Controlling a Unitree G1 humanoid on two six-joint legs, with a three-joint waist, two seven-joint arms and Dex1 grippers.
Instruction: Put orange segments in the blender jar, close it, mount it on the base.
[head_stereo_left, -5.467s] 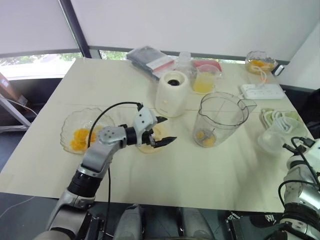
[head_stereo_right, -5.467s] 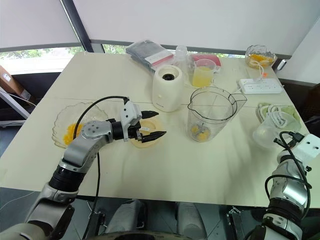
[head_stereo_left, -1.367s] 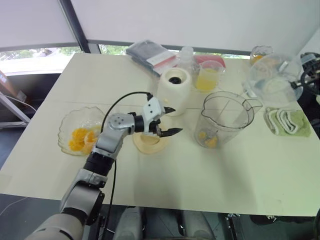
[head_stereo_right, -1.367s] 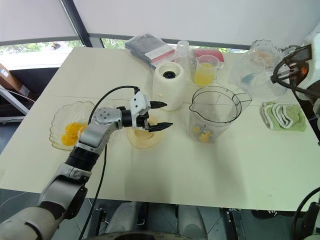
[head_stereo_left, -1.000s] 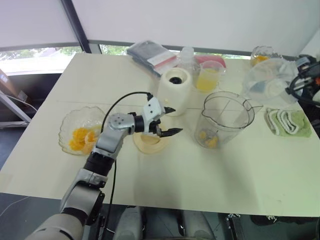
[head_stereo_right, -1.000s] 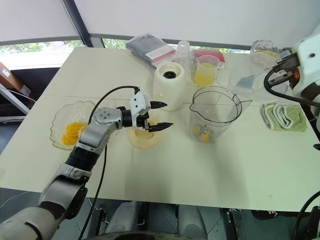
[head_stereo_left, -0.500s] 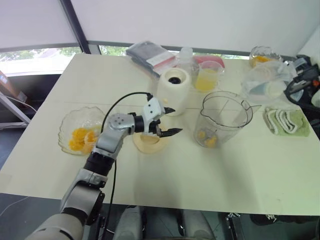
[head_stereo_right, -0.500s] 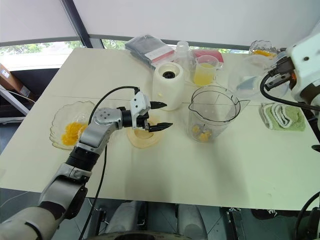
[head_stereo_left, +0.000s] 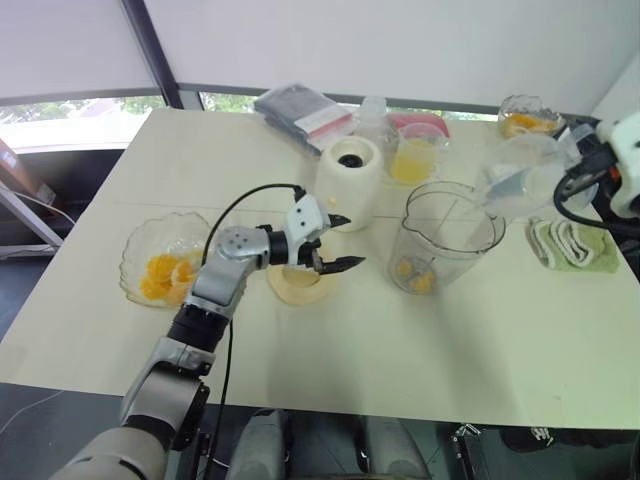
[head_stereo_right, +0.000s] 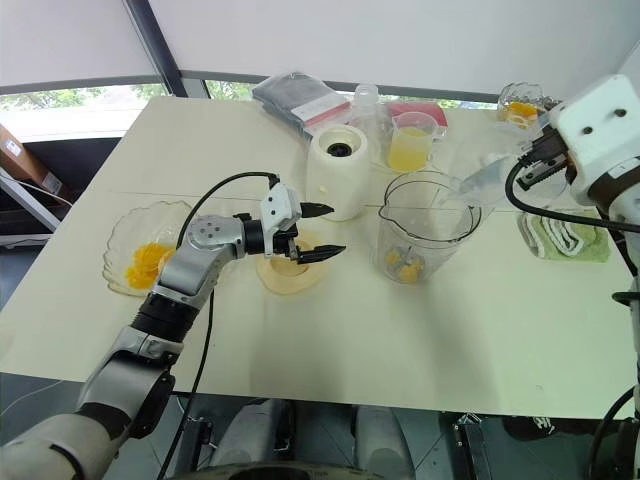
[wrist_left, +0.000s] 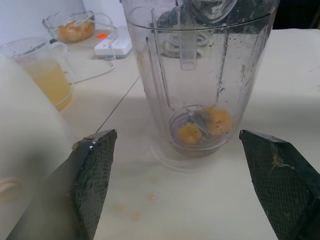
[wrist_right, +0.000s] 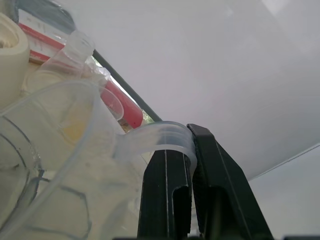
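Observation:
The clear blender jar (head_stereo_left: 447, 240) stands upright at mid-table, its mouth uncovered, with a few orange segments (head_stereo_left: 415, 278) at the bottom. The white blender base (head_stereo_left: 347, 183) sits to its left. My right gripper (head_stereo_right: 528, 160) is shut on the handle of a clear plastic cup (head_stereo_right: 480, 165). It holds the cup tilted just over the jar's right rim. My left gripper (head_stereo_left: 350, 240) hovers open and empty above a cream dish (head_stereo_left: 298, 285), pointing at the jar (wrist_left: 200, 75). A glass bowl (head_stereo_left: 135, 262) with orange segments (head_stereo_left: 160, 278) stands at the left.
A measuring cup of juice (head_stereo_left: 412, 160), a clear bottle and a dark packet (head_stereo_left: 300, 115) stand behind the base. A second glass bowl (head_stereo_left: 525, 112) sits at the back right, a green cloth (head_stereo_left: 570, 240) right of the jar, and a power strip (wrist_left: 112, 47) further back.
My right gripper has carried the cup left and up from the table's right side to the jar's rim. The left arm has stayed put.

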